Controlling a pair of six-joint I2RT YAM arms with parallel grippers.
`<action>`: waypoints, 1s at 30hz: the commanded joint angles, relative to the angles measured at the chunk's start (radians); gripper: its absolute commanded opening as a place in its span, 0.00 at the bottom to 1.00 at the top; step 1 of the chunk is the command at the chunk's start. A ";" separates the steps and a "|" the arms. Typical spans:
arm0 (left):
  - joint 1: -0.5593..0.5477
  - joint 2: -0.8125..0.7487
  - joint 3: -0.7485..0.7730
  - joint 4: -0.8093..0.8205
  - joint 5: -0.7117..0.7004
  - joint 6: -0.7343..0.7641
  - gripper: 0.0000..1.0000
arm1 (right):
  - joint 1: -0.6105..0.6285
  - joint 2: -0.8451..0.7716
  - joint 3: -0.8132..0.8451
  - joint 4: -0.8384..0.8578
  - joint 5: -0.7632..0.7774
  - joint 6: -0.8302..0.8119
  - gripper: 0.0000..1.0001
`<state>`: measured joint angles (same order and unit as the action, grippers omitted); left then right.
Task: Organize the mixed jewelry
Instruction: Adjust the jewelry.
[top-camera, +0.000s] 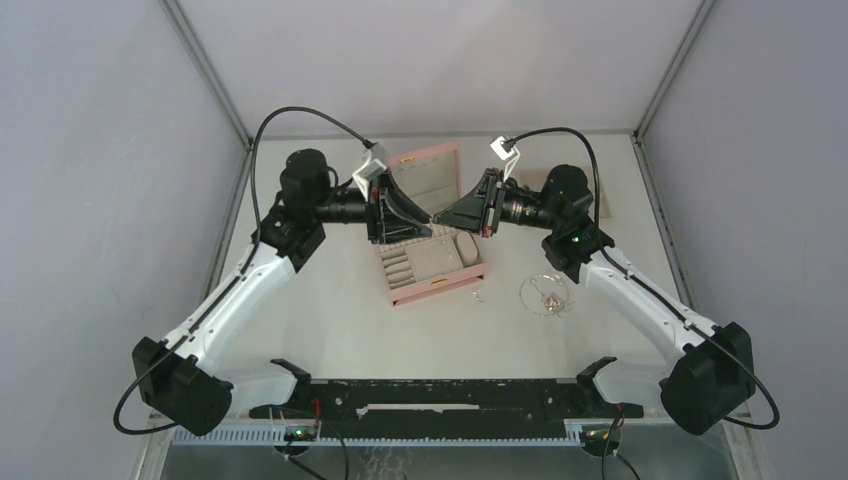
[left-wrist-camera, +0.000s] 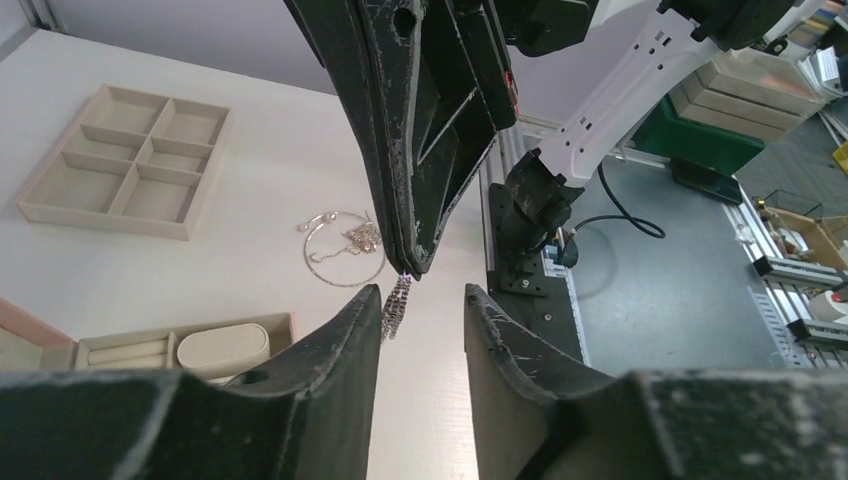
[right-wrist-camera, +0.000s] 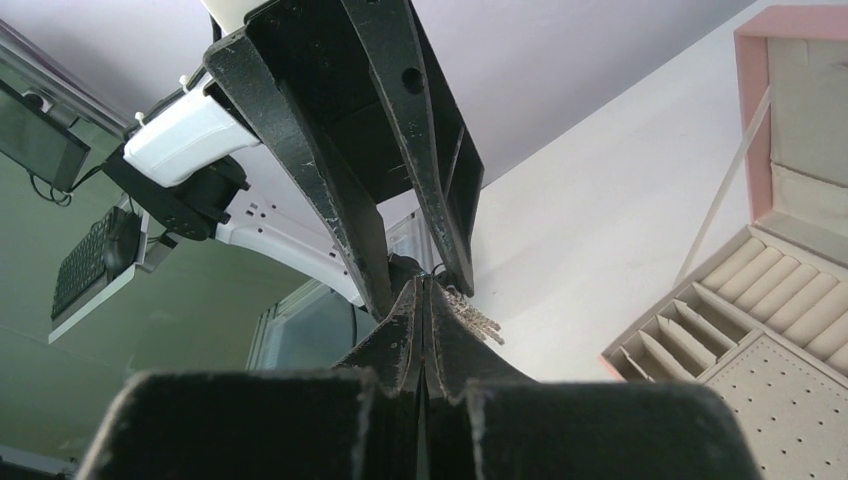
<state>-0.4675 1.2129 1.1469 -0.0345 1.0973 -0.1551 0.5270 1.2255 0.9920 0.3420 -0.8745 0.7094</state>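
The right end effector (right-wrist-camera: 425, 292) was fully closed and pinched the top of a small silver earring (left-wrist-camera: 397, 305) at its very tip, so the earring was in the air, above the counter (top-camera: 340, 320) and over the open pink box (top-camera: 440, 288). The left end effector (left-wrist-camera: 420, 300) faced it tip to tip. Its jaws stood about a third open and held nothing. The earring hung in the gap between the left fingers (left-wrist-camera: 345, 330), much nearer to the one on the left of that view; I could not tell if it touched it. Its long axis seemed to run along the gap, from the right tip back toward the left palm, so I judged that closing the left jaws across it was the hand-over the next move needed. The danger was the right fingertips, which sat just in front of the left jaws and could be caught together with the earring. Below and beyond the right end effector, the thin necklace (left-wrist-camera: 345, 250) lay looped on the counter with some small bits inside it, and the beige tray (left-wrist-camera: 100, 220) lay farther beyond, well apart from both arms. Nothing else stood between the jaws.
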 joint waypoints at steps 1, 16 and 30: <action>-0.003 -0.001 0.059 0.030 0.027 0.023 0.38 | 0.007 -0.009 0.035 0.052 -0.011 -0.005 0.00; -0.003 0.015 0.071 0.030 0.030 0.011 0.22 | 0.002 -0.003 0.035 0.066 -0.014 0.010 0.00; -0.002 0.011 0.069 0.030 -0.009 0.008 0.14 | 0.000 0.000 0.035 0.055 -0.023 0.008 0.00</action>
<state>-0.4675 1.2308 1.1763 -0.0315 1.1027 -0.1497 0.5259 1.2274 0.9920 0.3557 -0.8825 0.7162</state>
